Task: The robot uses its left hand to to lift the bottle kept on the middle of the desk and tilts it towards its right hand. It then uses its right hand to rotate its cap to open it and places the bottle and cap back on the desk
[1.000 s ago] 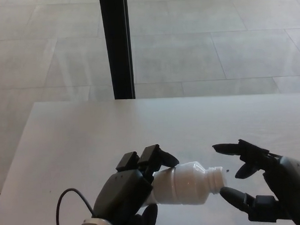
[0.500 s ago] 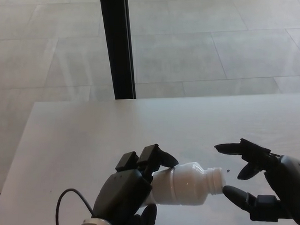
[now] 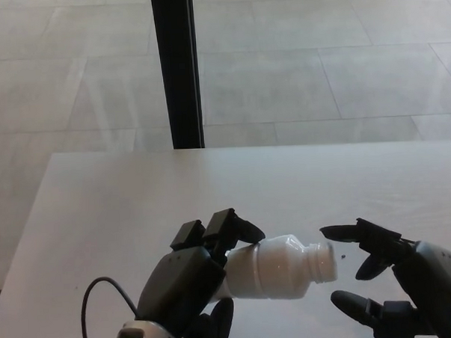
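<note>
Bottle (image 3: 271, 267) is lying nearly level above the table (image 3: 122, 203), left hand (image 3: 189, 279) gripping its base, long axis pointing at the right hand (image 3: 399, 281). Neck is showing bare threads (no cap visible anywhere). Right fingers (image 3: 344, 232) are spreading wide, holding nothing, just beside the mouth, not touching.

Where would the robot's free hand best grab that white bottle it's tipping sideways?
Probably at the threaded neck, coming from the robot's right: the bottle lies tilted with its mouth toward the open right hand, while the left hand already covers its body.
</note>
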### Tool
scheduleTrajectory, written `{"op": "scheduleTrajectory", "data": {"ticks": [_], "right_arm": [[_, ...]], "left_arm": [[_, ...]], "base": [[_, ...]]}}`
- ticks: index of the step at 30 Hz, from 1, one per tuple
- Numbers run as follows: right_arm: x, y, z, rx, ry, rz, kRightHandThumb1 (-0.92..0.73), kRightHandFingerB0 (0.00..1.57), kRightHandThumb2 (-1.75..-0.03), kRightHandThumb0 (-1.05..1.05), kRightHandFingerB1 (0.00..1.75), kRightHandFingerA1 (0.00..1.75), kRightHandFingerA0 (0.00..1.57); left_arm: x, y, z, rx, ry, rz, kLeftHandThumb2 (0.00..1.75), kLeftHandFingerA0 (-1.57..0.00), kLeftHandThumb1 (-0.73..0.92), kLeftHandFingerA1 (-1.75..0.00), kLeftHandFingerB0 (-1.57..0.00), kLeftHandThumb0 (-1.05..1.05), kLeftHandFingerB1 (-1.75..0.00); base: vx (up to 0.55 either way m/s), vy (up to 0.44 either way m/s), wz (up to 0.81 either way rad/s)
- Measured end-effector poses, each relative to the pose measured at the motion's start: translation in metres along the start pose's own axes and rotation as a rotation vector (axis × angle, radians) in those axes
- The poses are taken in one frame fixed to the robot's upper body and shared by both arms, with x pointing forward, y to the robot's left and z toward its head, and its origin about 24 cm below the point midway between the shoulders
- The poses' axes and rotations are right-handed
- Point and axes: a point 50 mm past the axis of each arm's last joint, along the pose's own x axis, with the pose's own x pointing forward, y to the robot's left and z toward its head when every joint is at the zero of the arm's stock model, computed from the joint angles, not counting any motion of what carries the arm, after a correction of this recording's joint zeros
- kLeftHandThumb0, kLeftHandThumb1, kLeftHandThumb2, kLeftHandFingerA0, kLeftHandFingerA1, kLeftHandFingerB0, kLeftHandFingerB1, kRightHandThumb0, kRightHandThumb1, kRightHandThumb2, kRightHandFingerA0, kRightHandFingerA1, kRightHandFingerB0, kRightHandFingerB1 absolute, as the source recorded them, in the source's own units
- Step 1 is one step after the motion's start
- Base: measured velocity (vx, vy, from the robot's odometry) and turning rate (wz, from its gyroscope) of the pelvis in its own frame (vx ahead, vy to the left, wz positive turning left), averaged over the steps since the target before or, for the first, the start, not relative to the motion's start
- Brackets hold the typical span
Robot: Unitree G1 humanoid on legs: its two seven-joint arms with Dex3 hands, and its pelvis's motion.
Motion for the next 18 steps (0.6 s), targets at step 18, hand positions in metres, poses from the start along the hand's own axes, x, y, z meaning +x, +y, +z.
{"op": "scheduleTrajectory", "data": {"ticks": [18], "right_arm": [[0.0011,0.0019,0.0005,0.014,-0.003,-0.005,-0.64,0.48,-0.6,-0.5,0.45,1.3,0.7]], "left_arm": [[-0.0021,-0.0066,0.0007,-0.014,-0.003,-0.006,1.75,-1.18,0.42,-1.74,-1.12,0.25,-1.55]], "base": [[0.0,0.0,0.0]]}}
